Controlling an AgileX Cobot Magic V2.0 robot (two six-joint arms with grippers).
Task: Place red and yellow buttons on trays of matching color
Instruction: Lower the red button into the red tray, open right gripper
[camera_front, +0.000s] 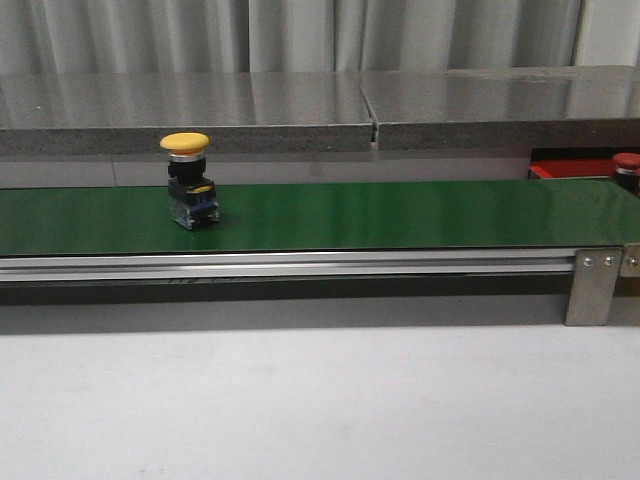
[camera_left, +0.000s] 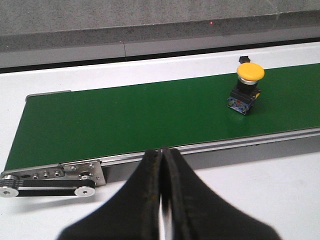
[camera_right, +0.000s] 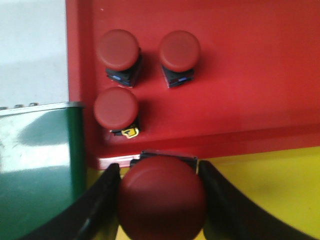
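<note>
Fingers of the right gripper (camera_right: 161, 200) clamp a red button (camera_right: 161, 199) above the red tray's (camera_right: 250, 75) near rim, three red buttons (camera_right: 118, 50) standing inside near its corner, while the left gripper (camera_left: 162, 192), pressed closed and empty, faces a yellow button (camera_left: 247, 87) on the green belt (camera_left: 130, 117).

— What sort of place is this?
— A lab or workshop test bench: a green conveyor belt (camera_front: 400, 215) in an aluminium frame (camera_front: 300, 264), grey stone ledge (camera_front: 250, 110) at twelve o'clock.
</note>
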